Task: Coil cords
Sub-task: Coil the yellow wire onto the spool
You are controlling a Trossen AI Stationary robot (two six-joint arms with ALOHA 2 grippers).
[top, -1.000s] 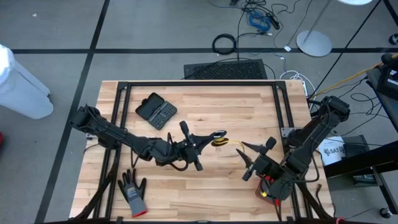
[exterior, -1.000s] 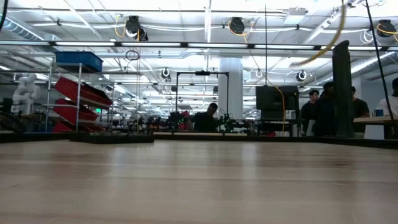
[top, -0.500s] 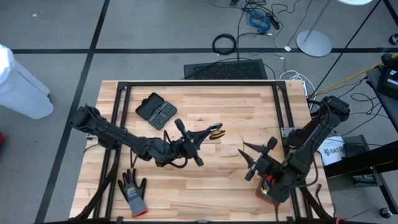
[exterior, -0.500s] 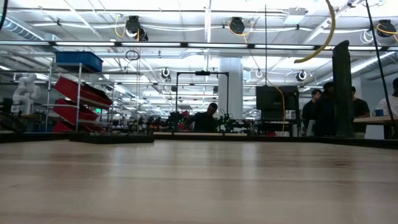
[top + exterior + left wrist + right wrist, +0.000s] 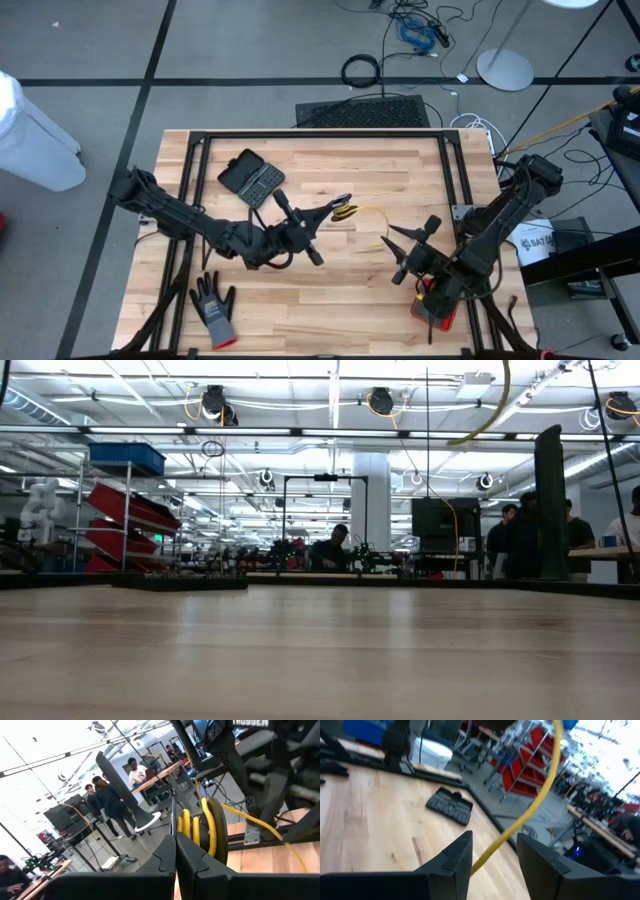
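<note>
My left gripper (image 5: 341, 207) is pinching the yellow cord (image 5: 210, 826); my right gripper (image 5: 492, 851), spread, is straddling it.

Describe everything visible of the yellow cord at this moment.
The yellow cord is thin and glossy, plastic-looking. Several turns are bunched around a small black round part, pinched in the shut left gripper above the middle of the wooden table. A loose tail runs between the right gripper's open fingers, apparently touching neither.
</note>
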